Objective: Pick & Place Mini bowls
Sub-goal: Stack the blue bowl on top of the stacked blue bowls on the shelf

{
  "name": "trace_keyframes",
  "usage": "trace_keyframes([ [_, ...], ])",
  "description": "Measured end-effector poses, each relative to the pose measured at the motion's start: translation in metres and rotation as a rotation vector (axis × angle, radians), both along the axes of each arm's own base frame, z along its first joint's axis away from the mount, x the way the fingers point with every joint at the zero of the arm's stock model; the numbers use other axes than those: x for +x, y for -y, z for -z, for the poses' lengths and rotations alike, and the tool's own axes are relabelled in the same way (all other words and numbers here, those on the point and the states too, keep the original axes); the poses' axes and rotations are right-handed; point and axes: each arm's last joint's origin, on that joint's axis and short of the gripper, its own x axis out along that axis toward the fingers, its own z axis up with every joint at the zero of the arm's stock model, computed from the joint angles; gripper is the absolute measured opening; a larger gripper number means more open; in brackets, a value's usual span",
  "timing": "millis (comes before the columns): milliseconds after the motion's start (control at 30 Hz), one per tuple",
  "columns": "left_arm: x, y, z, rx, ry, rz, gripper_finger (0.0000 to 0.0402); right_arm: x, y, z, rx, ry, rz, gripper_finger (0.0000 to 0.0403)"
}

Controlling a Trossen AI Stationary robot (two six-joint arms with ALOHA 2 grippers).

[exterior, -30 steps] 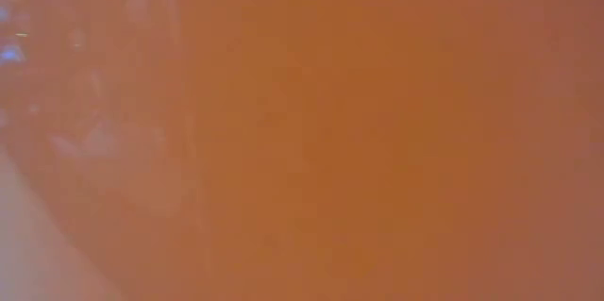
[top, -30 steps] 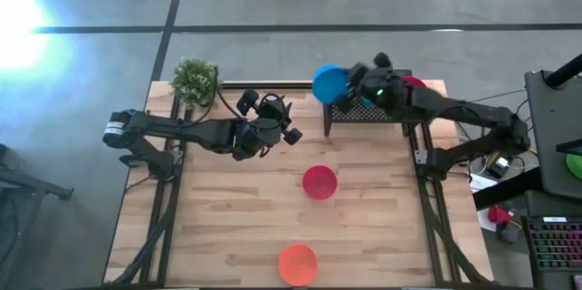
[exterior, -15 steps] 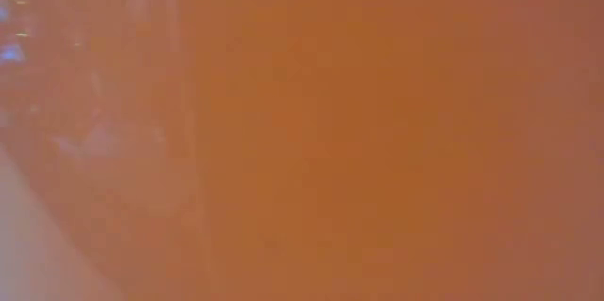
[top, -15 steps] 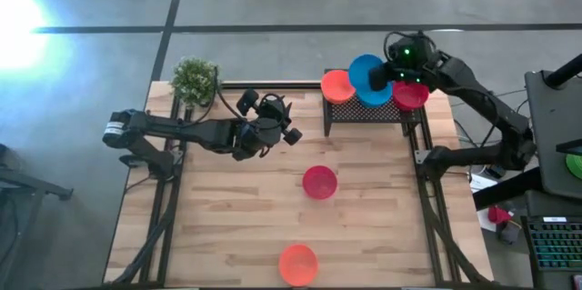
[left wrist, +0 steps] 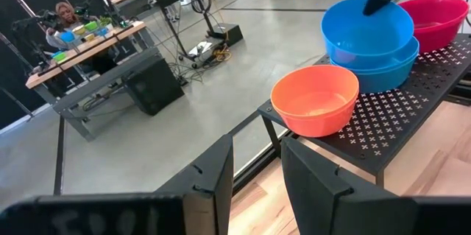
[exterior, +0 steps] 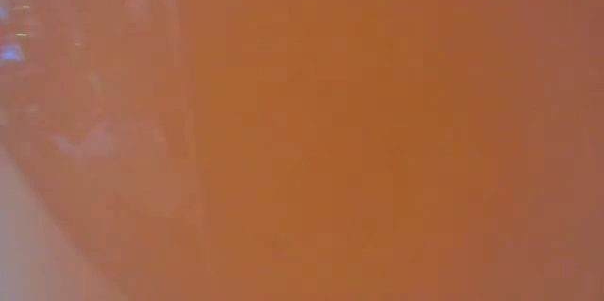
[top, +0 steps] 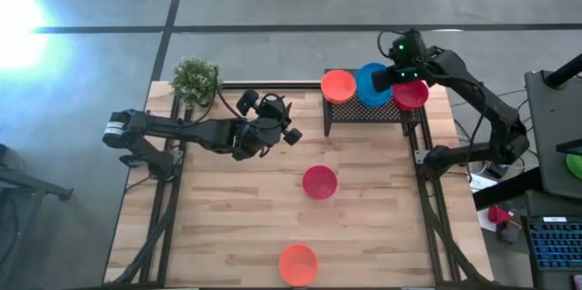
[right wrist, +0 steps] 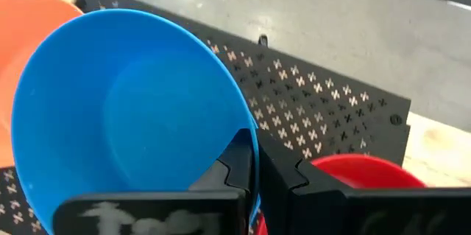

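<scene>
On the rack at the table's far edge: an orange bowl (top: 338, 85), upright; a blue bowl (top: 371, 85) nested in a second blue one (left wrist: 383, 69); a red bowl (top: 411, 95) beside. Mid-table, a red bowl (top: 319, 182). At the near edge, an orange bowl (top: 298, 264).

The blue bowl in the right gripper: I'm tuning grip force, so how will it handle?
Blue bowl looks like thin, smooth plastic: probably light, maybe slippery. Right gripper holds only its rim, so it might swivel. It should nest on the bowl below.

- You'll find no readable text, label, brand, number or sign in any view.
- Pale marks on both wrist camera housings are too blurred to read.
</scene>
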Motion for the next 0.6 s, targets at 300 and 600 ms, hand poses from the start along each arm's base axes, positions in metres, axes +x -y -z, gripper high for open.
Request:
trace_keyframes([
  [300, 0.0, -0.0005, 0.0, 0.0, 0.0, -0.002, 0.0112, 0.0017, 0.0019, 0.0036, 0.019, -0.017, -0.003, 0.0008],
  [600, 0.0, -0.0013, 0.0, 0.0, 0.0, -0.004, 0.0112, 0.0018, 0.0019, 0.0037, 0.024, -0.006, 0.015, 0.0029],
])
